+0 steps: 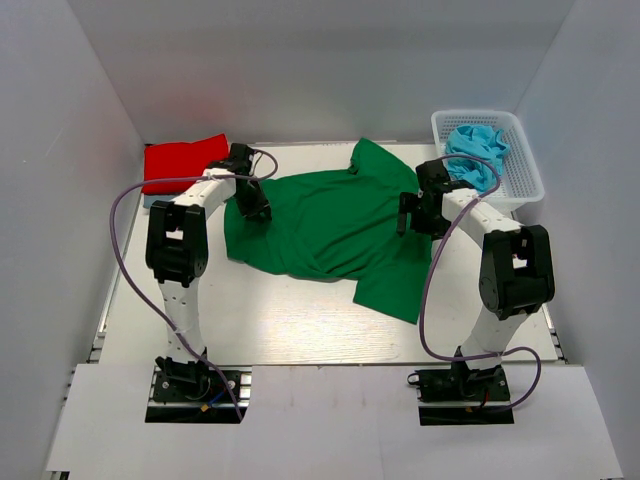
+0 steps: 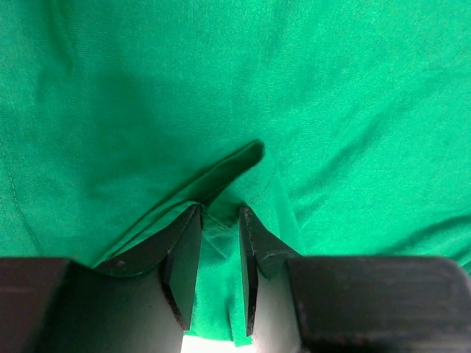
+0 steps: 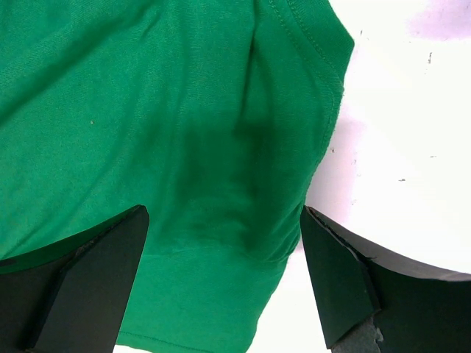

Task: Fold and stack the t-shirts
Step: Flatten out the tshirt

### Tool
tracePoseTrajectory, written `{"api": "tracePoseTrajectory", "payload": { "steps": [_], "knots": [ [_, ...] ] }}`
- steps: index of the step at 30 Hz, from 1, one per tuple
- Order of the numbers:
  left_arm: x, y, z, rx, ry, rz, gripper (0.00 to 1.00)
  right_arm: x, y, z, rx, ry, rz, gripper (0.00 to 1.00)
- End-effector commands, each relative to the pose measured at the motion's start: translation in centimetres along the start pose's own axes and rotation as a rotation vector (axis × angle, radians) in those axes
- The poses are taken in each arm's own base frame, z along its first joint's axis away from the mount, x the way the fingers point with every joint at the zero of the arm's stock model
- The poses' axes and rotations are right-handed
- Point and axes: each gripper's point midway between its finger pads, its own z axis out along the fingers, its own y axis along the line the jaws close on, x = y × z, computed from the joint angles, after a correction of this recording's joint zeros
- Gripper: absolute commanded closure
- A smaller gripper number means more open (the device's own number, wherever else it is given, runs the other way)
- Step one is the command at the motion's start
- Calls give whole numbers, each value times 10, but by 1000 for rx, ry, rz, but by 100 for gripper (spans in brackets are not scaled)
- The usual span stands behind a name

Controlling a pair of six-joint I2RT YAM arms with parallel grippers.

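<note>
The left gripper point(image 2: 219, 220) is pinching a raised fold of the green t-shirt point(image 2: 309, 103). Its 2 fingers point(image 2: 184, 257) are standing narrowly apart, and the ridge of cloth is filling the gap and touching both inner faces. Seen from above, it is pressing down at the shirt's left edge.

The right gripper point(image 3: 221, 283) is gaping wide and holding nothing. Green cloth is lying flat beneath its 2 fingers point(image 3: 96, 287). The shirt's stitched edge is running down between them, closer to the right one, with white table point(image 3: 412, 147) showing past it. From above, this gripper is poised over the shirt's right side. Whether its tips are touching the cloth, I cannot tell.

The green t-shirt is lying unfolded and wrinkled across the middle of the table, between the 2 arms. 1 sleeve is pointing toward the far edge and a loose corner is trailing toward the near right.

The red t-shirt point(image 1: 183, 162) is sitting folded at the far left corner, just beside the left arm's wrist and apart from the green one.

At the far right corner a white mesh basket point(image 1: 527, 165) is holding a crumpled turquoise t-shirt point(image 1: 475, 150), just beyond the right arm's wrist.
</note>
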Motion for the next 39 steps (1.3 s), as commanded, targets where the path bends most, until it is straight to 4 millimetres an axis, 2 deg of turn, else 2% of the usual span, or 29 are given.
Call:
{"api": "tracePoseTrajectory", "payload": {
  "steps": [1,4,9,12,13,17,18,21,22,25,26,29,30,32,33,34,35,37,38,39],
  "knots": [
    [-3,-3,-1,1,-9,0,62,-4,-5,-5,7,-22,-3,11],
    [4,-5,3,3,15,6,63,-3,-5,-7,10,-26,-4,11],
    [1,-11,-3,22,4,9,100,-1,-7,-7,7,-22,4,11],
    [0,-10,-24,6,-10,9,100,1,-8,-9,9,-21,9,11],
    [-1,-10,-38,2,-26,10,100,2,-8,-12,14,-25,14,11],
    [14,4,-62,-52,-18,-6,100,11,-12,-22,26,0,32,11],
    [19,7,-76,-62,-21,-6,100,13,-12,-25,26,5,40,11],
    [33,22,-93,-122,-6,-20,100,32,-15,-35,36,57,67,11],
    [34,23,-103,-124,-21,-19,100,46,-19,-36,53,101,81,11],
    [46,30,-111,-135,-6,-29,100,72,-26,-45,78,163,117,11],
    [53,33,-116,-140,1,-42,100,76,-24,-50,68,165,127,11],
    [68,40,-122,-151,16,-63,100,104,-25,-62,65,227,175,11],
    [70,40,-130,-139,-2,-71,100,117,-23,-69,48,254,197,11],
    [80,46,-134,-143,4,-81,100,145,-17,-67,3,329,210,12],
    [81,48,-137,-148,-8,-89,100,150,-3,-74,-76,334,233,12],
    [85,50,-143,-141,-18,-89,100,154,1,-74,-100,339,234,14],
    [86,53,-145,-150,-31,-97,100,173,1,-70,-99,382,247,15],
    [94,56,-150,-142,-43,-105,100,172,13,-70,-171,351,260,15],
    [95,56,-151,-136,-51,-116,100,186,18,-71,-194,391,263,15],
    [100,57,-148,-126,-42,-116,100,184,21,-70,-208,375,261,15]
  ]
}}
